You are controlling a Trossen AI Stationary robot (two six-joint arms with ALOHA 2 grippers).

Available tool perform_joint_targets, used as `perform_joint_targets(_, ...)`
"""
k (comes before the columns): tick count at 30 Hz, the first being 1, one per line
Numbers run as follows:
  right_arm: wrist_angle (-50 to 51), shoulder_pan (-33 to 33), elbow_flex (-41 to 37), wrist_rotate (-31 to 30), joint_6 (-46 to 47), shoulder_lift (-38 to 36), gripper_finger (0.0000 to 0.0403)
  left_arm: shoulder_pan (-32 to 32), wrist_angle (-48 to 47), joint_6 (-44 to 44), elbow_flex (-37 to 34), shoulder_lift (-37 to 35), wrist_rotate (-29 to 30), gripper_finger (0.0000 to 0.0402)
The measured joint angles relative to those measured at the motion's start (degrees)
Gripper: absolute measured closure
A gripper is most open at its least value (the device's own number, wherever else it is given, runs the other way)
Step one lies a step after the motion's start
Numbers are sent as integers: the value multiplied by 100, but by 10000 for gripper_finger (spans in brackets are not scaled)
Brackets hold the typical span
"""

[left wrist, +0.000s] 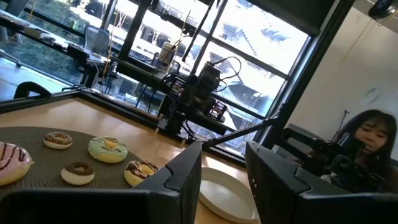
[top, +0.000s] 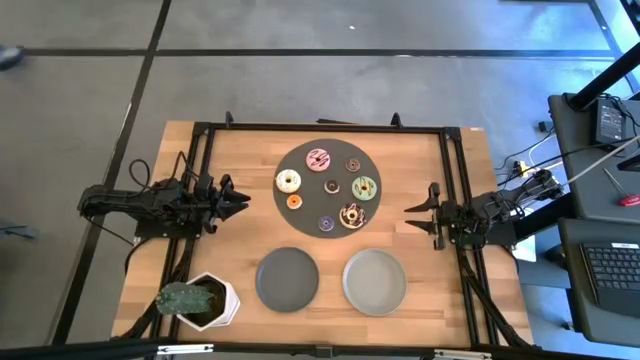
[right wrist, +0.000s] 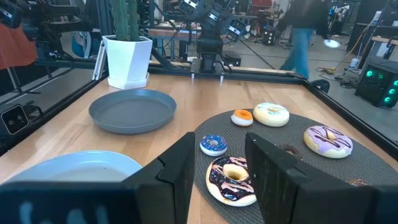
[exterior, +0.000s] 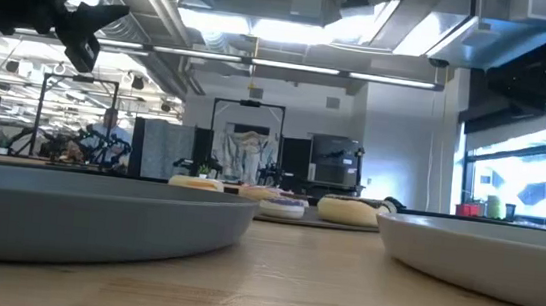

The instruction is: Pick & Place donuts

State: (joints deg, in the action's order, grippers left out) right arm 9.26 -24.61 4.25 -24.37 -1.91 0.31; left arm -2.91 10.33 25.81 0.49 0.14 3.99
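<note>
Wooden counter [top: 470, 290] with a black rail frame carries a round dark mat [top: 327, 187] toward its far middle, and that mat is your landmark: all eight donuts sit on it, none lifted yet. You have the pink donut [top: 318, 159] at the mat's far side, the white donut [top: 288, 181] and small orange donut [top: 294, 201] on its left, the green donut [top: 364, 187] on its right, and the chocolate donut [top: 351, 215] with the small purple donut [top: 326, 223] at its near edge. Two plates, both with nothing on them, wait just nearer than the mat: a dark grey plate [top: 287, 279] and a lighter plate [top: 375, 282]. Your left claw [top: 244, 199] hovers just left of the mat, fingers apart and holding nothing; your right claw [top: 412, 215] hovers just right of it, likewise apart and holding nothing. You look to be at the very start, before the first pick. Next you need to choose one donut, bring a claw over it and drop down; the chocolate donut lies closest to the right claw. Room is good between mat and rails, but the donuts sit close together, and the potted cactus [top: 197, 299] crowds the dark grey plate's left side.
</note>
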Motion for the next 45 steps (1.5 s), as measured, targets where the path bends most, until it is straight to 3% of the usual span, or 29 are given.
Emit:
perform_joint_targets(12,0,-1,0,1,28,-1,260,-1,-2,-1,0,-2,-2,281)
perform_joint_targets(20,-2,1,0,20,1378,1,260,-1,-2,-1,2,-2,0,281)
perform_joint_targets(27,-26,5,0,3,1531,1,257,-1,-2,-1,0,-2,0,281)
perform_joint_targets(32,-16,5,1,25,1797,1,220,-1,-2,-1,1,-1,-2,281)
perform_joint_targets(36,-4,7,2,542,1632,0,174,-1,-2,1,0,-2,0,281)
perform_joint_targets(41,-33,7,0,641,1708,1,141,0,0,-1,2,-1,-1,281)
perform_joint_targets(45,-1178,9,0,568,1141,97,137,1,0,1,0,0,0,281)
